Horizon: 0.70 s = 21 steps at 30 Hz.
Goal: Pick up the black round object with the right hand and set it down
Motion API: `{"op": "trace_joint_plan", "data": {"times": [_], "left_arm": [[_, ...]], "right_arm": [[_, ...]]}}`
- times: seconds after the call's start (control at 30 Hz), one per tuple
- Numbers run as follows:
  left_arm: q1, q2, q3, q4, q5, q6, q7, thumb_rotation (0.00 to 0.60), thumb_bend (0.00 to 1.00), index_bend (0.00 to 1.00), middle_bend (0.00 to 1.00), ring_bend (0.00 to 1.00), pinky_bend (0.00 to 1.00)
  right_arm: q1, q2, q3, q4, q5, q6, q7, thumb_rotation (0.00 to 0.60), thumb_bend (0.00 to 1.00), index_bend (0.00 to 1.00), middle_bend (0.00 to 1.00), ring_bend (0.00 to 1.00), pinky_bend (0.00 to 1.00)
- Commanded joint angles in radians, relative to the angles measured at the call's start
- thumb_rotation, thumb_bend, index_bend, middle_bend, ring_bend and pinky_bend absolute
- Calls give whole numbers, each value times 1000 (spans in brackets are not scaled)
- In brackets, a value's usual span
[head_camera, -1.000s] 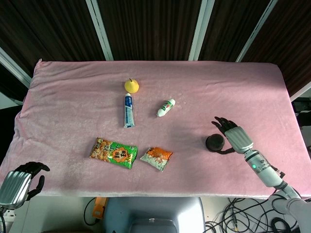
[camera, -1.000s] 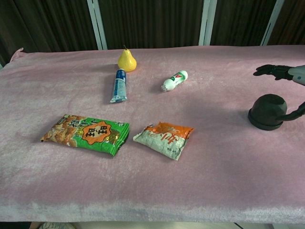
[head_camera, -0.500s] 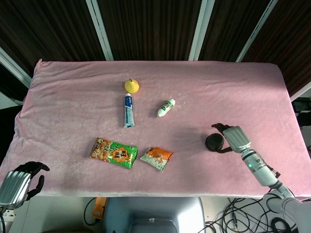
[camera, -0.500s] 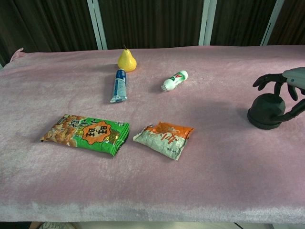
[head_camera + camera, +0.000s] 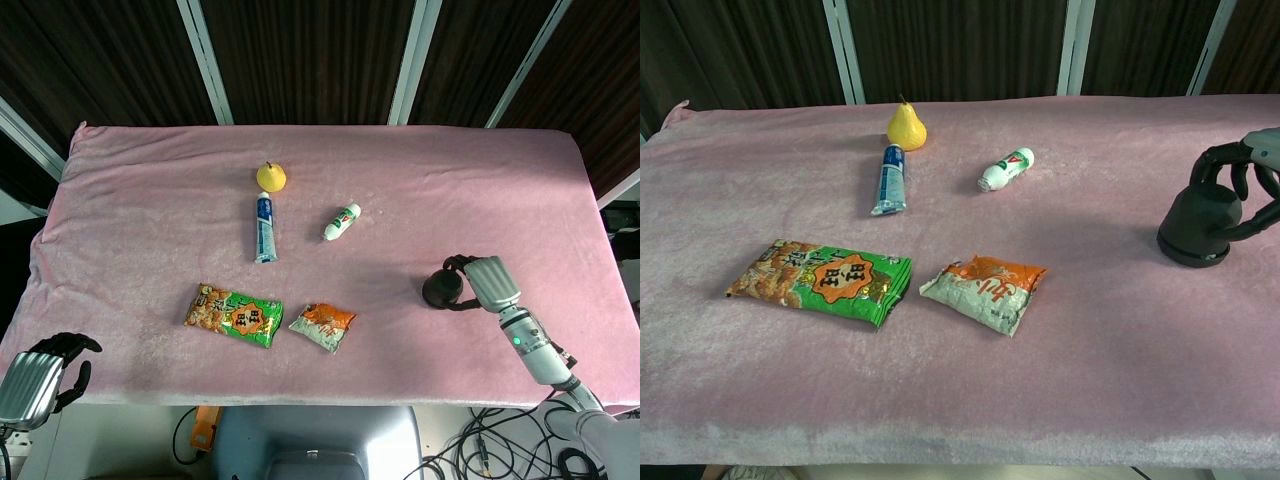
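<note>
Black and matte, the round object (image 5: 1198,228) sits at the right edge of the chest view, on the pink cloth (image 5: 970,390), well apart from the snack packets, tubes and pear in the middle and left of the frame. In the head view it lies at lower right (image 5: 442,289).

We note a domed top on a wider flat base; we judge it rigid, probably hard plastic or rubber, moderately light and not fragile. The smooth dome may slip; the cloth underneath is soft and should let fingertips get under the base rim.

Right hand (image 5: 1250,178) is curled over the top from the right, fingers (image 5: 1218,158) on the dome, thumb along the near side. Object looks enclosed but not lifted.

We would grip low, around the waist above the base.

Left hand (image 5: 38,372) hangs off the lower left, fingers curled, holding nothing.
</note>
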Motion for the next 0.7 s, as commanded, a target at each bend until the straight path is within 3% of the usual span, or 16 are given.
{"op": "trace_joint_plan", "data": {"times": [0.03,0.27,0.5,0.7], "left_arm": [[1,0,0,0,0,2,-1,600,572,454,440,352,488],[1,2,0,0,-1,2,-5,600,572,455,440,352,489],[2,1,2,-2,2,2,-2,600,572,455,440,353,489],[3,0,2,-2,0,2,3,600,572,454,440,352,488]], "right_arm": [[-2,10,3,-19,2,5,35,600,216,783,569,612,798],[-19,56,14,-78,10,39,86,600,215,773,569,611,798],[-81,111,31,-142,58,71,-59,600,216,737,568,588,792],[-122,94,42,-94,109,44,-118,600,215,699,568,555,746]]}}
